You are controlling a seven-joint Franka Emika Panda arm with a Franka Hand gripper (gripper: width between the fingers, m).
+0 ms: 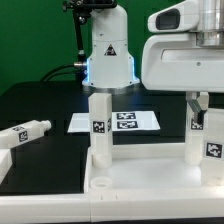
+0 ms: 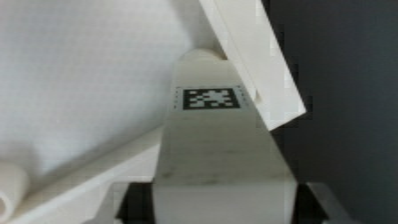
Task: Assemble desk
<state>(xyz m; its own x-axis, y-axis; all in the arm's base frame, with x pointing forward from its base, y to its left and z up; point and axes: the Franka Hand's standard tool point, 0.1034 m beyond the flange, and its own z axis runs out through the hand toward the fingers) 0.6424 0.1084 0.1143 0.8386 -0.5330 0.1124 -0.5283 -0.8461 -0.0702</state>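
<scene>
The big white robot gripper (image 1: 199, 100) sits over the near corner of the black bench (image 1: 45, 110) on the exterior view's right, straight above a chunky white square-section plastic leg (image 1: 212, 137) that stands upright, long axis vertical, on the wide white rimmed desk top (image 1: 150, 180). The jaws seem closed on that leg's upper end, though their tips are partly hidden. In the wrist view the tagged leg (image 2: 217, 130) runs straight away from the camera. Count: one top, three legs standing, one toward the middle, and a fourth leg (image 1: 22, 133) lying flat near the left edge; one marker board (image 1: 115, 122) behind.
</scene>
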